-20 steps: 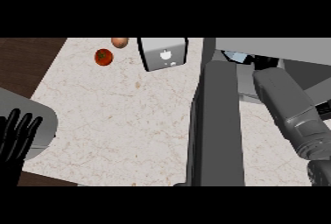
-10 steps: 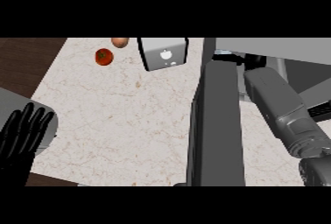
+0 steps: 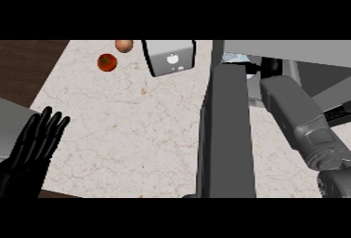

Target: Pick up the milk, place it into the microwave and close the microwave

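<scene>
Both hands | left hand (image 3: 37, 139) risen, straight | right hand hidden

Light over the counter (image 3: 130, 139) is even and fairly bright, with no single source to be made out and no glare on the pale stone. Shadows are faint: only a thin dark line along the counter's right side, under the open door (image 3: 226, 135). That door is a flat mid-grey with slight shading down its face. The left hand (image 3: 34, 144), at the counter's left edge, is a near-solid black with little detail. Straight edges show no bending toward the borders.
</scene>
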